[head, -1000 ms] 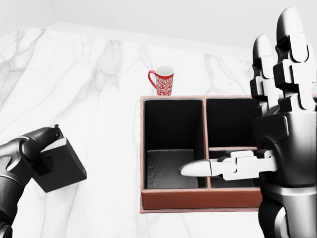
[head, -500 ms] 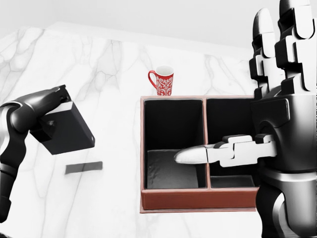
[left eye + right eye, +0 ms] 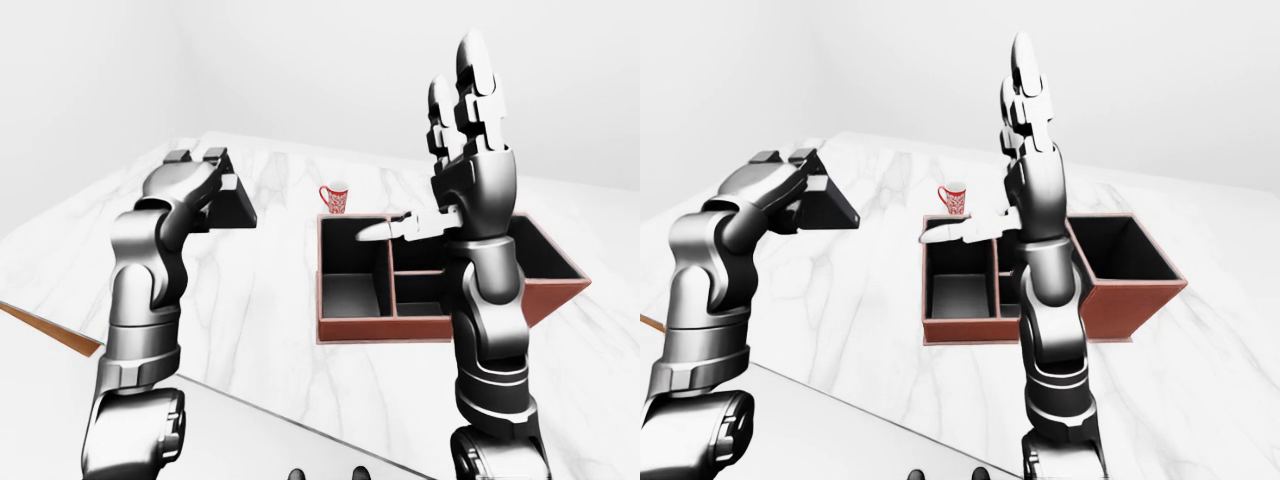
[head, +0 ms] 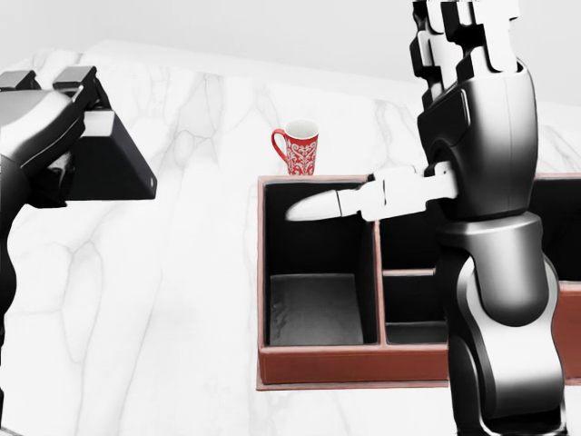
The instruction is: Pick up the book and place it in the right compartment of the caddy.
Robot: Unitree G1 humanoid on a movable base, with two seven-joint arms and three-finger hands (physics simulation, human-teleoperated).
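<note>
Pick is done, place is not. Left hand [image 3: 195,175] has its fingers clamped on the book [image 4: 107,162], a dark slab held tilted in the air, well clear of the table [image 4: 182,272] and over its left side in the head view. Nothing under it but marble.

Caddy [image 4: 354,363] sits right of centre on the table, red-brown walls, dark inside. Left side shows one long compartment, the middle is split by a cross divider, and the big right compartment [image 3: 1120,250] shows best in the right-eye view. It looks empty, though the arm covers part of it.

Right hand [image 3: 470,110] is raised upright over the caddy, fingers apart and straight, thumb pointing sideways across the dividers, holding nothing.

Mug [image 4: 297,147] stands just beyond the caddy's far edge, not touching it as far as I can tell.

Left to do: carry the book across the whole caddy to the right compartment, lower, release. My read: the right arm sits in that path and probably has to clear first.
</note>
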